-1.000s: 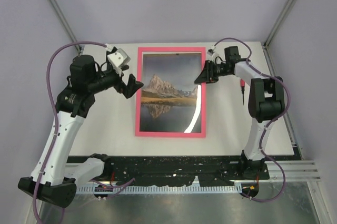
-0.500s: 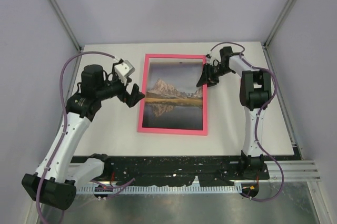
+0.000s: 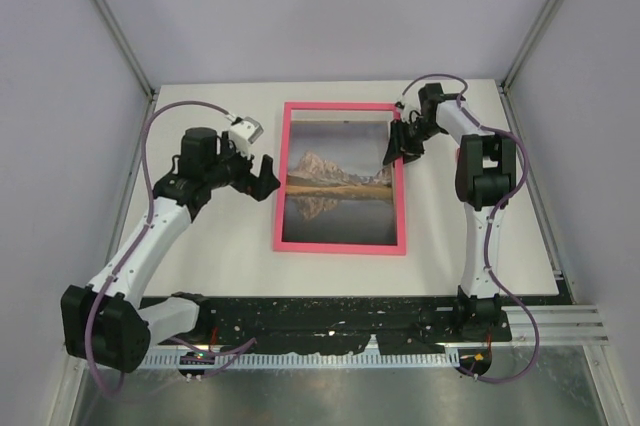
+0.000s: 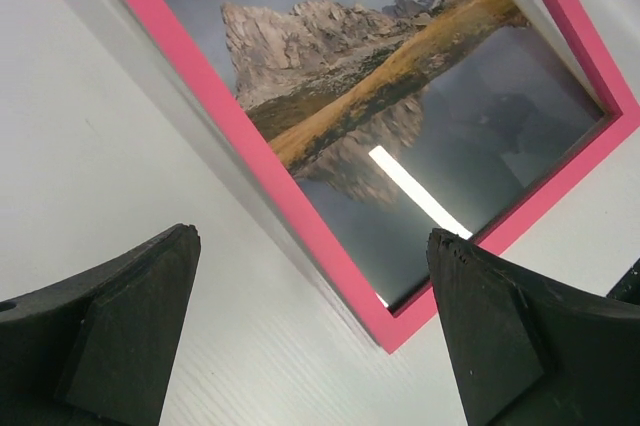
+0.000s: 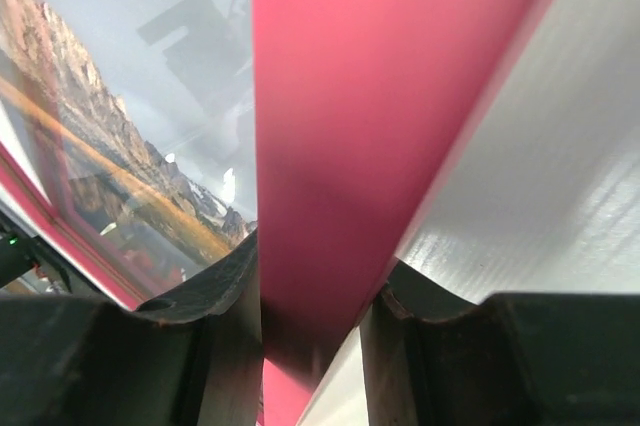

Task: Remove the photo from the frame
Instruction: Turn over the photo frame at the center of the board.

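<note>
The bright-pink frame (image 3: pixel 281 186) lies face up in the middle of the table, with the photo (image 3: pixel 340 181) of a mountain and lake inside it. My right gripper (image 3: pixel 398 146) is shut on the frame's right rail near its far corner. In the right wrist view the pink frame (image 5: pixel 340 96) fills the gap between the fingers, with the photo (image 5: pixel 120 146) to the left. My left gripper (image 3: pixel 262 178) hovers open just left of the frame, holding nothing. In the left wrist view the frame's (image 4: pixel 250 156) near corner sits between the wide fingertips, and a shadow band runs along its edge.
The white table (image 3: pixel 200 256) is walled by grey panels on the left, back and right. A black rail (image 3: pixel 330 311) with both arm bases runs along the near edge. The right arm's upper link (image 3: pixel 485 171) stands beside the frame's right side.
The frame has shifted to the right with my right gripper still on its rail. My left arm has come down lower, its gripper still open.
</note>
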Controlling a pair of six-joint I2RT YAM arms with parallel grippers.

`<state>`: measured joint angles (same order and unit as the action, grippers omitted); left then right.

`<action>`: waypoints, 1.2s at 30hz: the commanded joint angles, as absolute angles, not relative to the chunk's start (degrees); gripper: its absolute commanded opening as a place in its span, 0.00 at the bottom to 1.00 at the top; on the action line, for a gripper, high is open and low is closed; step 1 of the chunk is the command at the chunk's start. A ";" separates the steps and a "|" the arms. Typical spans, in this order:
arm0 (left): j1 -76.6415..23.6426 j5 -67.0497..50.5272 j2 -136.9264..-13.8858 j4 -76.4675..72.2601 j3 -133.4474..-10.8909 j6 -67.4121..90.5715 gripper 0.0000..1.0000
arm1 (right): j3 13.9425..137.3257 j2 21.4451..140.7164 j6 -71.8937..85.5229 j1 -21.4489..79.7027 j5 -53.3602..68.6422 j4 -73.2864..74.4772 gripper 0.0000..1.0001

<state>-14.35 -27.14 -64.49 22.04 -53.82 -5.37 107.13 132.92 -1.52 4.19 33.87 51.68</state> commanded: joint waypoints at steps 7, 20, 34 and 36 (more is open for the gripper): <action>-18.89 -19.52 -76.28 16.52 -57.30 -0.62 1.00 | 109.86 129.46 -11.34 3.87 19.07 42.45 0.48; -25.05 -3.53 -85.60 21.70 -64.50 -1.23 1.00 | 105.56 124.29 -10.73 3.87 15.38 45.44 0.56; -29.53 2.81 -97.46 25.31 -70.40 -1.84 1.00 | 85.97 107.05 -6.33 4.04 19.25 41.57 0.67; -29.88 2.64 -98.43 25.40 -70.58 -1.67 0.98 | 83.60 106.96 -6.42 4.04 18.72 40.87 0.67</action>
